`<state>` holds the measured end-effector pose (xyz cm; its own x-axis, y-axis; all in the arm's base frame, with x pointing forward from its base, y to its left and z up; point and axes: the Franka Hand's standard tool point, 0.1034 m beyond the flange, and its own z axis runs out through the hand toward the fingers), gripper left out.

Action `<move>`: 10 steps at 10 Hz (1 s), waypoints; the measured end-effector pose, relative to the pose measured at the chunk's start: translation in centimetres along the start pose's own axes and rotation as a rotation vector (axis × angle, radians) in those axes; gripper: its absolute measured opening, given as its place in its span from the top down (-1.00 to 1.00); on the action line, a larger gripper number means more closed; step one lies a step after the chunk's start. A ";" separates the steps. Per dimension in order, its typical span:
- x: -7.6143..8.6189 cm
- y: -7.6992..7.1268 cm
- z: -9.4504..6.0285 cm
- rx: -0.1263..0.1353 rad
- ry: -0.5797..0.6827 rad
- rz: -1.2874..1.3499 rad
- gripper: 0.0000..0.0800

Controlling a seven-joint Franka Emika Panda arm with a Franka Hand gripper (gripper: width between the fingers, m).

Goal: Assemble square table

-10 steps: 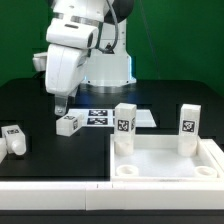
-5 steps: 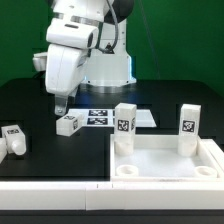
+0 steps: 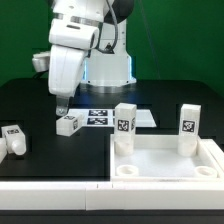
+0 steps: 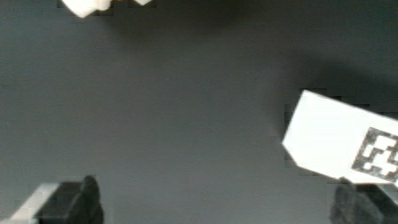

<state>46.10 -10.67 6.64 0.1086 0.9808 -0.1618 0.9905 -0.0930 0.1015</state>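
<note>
White plastic square tray-like top (image 3: 165, 160) with raised rim: flat on the black table (image 3: 40, 100), at the near corner on the exterior view's right. Round holes visible at its two near corners.

Two short white block legs with black-and-white square tags: standing upright at the far corners of the top. Left upright leg (image 3: 124, 125) at the far corner on the exterior view's left; right upright leg (image 3: 189, 125) at the opposite far corner; well apart from each other.

Third white block leg (image 3: 68, 123): lying on its side on the table, off the top, toward the table's middle, just beside the marker board (image 3: 108, 117). Fourth white block leg (image 3: 12, 138): lying close to the table edge on the exterior view's left, well apart from the top.

Gripper (image 3: 60, 108): pointed downward, close above the third white block leg and slightly toward the exterior view's left of it. Fingers (image 4: 68, 200) spread apart in the wrist view; only bare dark table between them, nothing held.

White tagged piece (image 4: 352, 145) in the wrist view: off to one side of the fingers; leg or board, cannot tell.

Long white bars (image 3: 50, 185): laid along the near edge of the table.
</note>
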 end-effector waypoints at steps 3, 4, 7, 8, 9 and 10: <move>-0.1 1.0 -0.4 0.025 0.028 0.506 -0.62; -0.1 1.5 -0.7 0.093 0.005 0.653 -0.62; 0.1 2.0 -0.7 0.087 0.023 0.797 -0.62; 0.0 2.1 -0.4 0.111 0.014 0.923 -0.62; -0.5 2.6 0.1 0.144 -0.010 1.065 -0.62; -0.6 2.9 0.5 0.178 -0.027 1.222 -0.62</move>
<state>48.91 -11.62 6.54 0.9703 0.2299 -0.0748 0.2348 -0.9698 0.0654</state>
